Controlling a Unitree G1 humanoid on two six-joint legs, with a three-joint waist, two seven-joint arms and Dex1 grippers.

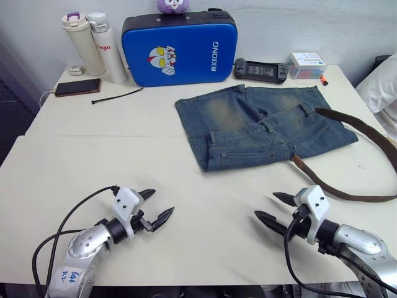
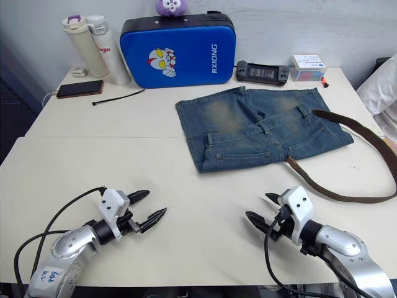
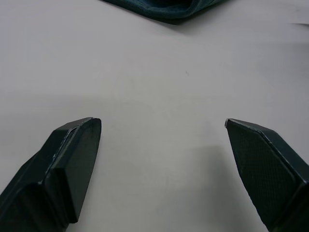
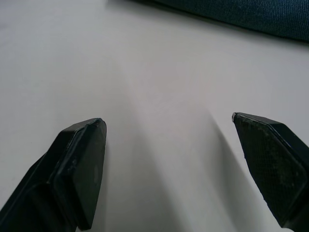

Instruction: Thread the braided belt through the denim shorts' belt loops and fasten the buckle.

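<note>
Spanning the whole scene, a pale table (image 1: pixel 93 167) carries everything. A blue padded case (image 1: pixel 178 48) with a cartoon figure stands at its far edge, with two white bottles (image 1: pixel 96 45) to its left. The denim shorts (image 1: pixel 260 124) lie flat right of centre, waistband running left to right across their middle. The braided belt (image 1: pixel 363 133) starts on the shorts near one of the belt loops (image 1: pixel 306 110), sweeps out along the table's right edge and curves back to end just beside the shorts' near edge; its buckle cannot be made out. The left gripper (image 1: pixel 156 207) hovers low over bare table at the near left, fingers spread wide and holding nothing. The right gripper (image 1: pixel 273 208) does likewise at the near right, also spread and empty, near the belt's returning end. Smaller things sit along the far side: a black game controller (image 1: pixel 260 69), a small box (image 1: pixel 307 64), a phone (image 1: pixel 77 87) and a thin black cable tie (image 1: pixel 116 95).
</note>
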